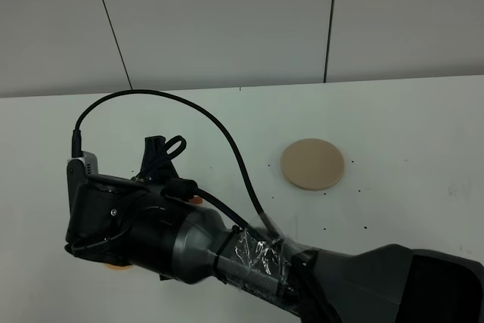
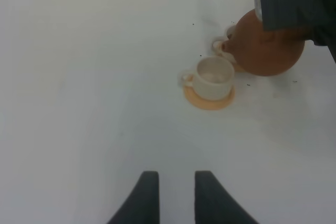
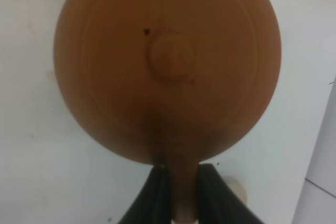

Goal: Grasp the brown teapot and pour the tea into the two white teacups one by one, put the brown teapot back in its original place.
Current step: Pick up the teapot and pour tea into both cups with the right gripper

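as right tool (image 3: 182, 176) pinches, teapot (image 3: 168, 61) handle's btwn jaws.

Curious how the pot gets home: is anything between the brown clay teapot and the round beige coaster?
Nothing visible. The round beige coaster lies bare, with only specks on the white table beside it. The right gripper holds the brown clay teapot; the arm hides the stretch beneath it.

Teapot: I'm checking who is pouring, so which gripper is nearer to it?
Right. The right gripper is shut on the handle of the teapot; the left gripper is open and well apart from it, with a cup lying between them.
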`<action>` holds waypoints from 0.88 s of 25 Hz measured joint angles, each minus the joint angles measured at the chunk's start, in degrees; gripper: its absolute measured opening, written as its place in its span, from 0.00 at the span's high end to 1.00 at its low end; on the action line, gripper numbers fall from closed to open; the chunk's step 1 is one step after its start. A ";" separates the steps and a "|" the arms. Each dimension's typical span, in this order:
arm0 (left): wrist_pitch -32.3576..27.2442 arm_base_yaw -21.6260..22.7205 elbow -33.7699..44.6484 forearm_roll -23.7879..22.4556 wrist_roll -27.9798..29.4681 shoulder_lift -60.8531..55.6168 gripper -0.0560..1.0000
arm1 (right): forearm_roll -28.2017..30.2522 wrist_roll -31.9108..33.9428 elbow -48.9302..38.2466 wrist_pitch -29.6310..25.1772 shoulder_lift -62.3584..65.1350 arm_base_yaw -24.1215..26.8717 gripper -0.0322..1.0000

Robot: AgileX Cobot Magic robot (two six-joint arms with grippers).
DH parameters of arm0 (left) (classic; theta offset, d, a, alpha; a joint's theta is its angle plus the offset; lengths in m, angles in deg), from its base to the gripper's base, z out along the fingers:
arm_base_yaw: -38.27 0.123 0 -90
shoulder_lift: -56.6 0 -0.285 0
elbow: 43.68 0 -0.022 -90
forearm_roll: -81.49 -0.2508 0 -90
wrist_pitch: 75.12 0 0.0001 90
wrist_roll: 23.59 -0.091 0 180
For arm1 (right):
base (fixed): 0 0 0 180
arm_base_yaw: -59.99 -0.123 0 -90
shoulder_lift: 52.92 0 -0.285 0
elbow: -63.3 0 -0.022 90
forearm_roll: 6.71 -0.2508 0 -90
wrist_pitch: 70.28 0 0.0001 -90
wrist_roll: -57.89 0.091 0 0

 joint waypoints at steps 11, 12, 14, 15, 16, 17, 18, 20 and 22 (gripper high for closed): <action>0.00 0.00 0.00 0.00 0.00 0.00 0.72 | 3.87 0.72 0.00 -0.37 -1.81 -1.54 0.88; 0.00 0.00 0.00 0.00 0.00 0.00 0.72 | 4.31 0.84 0.00 -0.37 -1.81 -1.63 0.88; 0.00 0.00 0.00 0.00 0.00 0.00 0.72 | 4.84 0.85 0.00 -0.61 -1.81 -1.96 0.88; 0.00 0.00 0.00 0.00 0.12 0.00 0.72 | 5.21 0.85 0.00 -0.72 -1.81 -2.10 0.88; 0.00 0.00 0.00 0.00 0.16 0.00 0.72 | 5.69 0.85 0.00 -0.72 -1.81 -2.15 0.88; 0.00 0.00 0.00 0.00 0.16 0.00 0.72 | 6.18 0.89 0.00 -0.72 -1.81 -2.28 0.88; 0.00 0.00 0.00 0.00 0.16 0.00 0.72 | 6.63 0.89 0.00 -0.76 -1.81 -2.40 0.88; 0.00 0.00 0.00 0.00 0.16 0.00 0.72 | 7.00 0.89 0.00 -0.78 -1.81 -2.59 0.88; 0.00 0.00 0.00 0.00 0.10 0.00 0.72 | 7.71 0.89 0.00 -0.78 -1.81 -2.73 0.88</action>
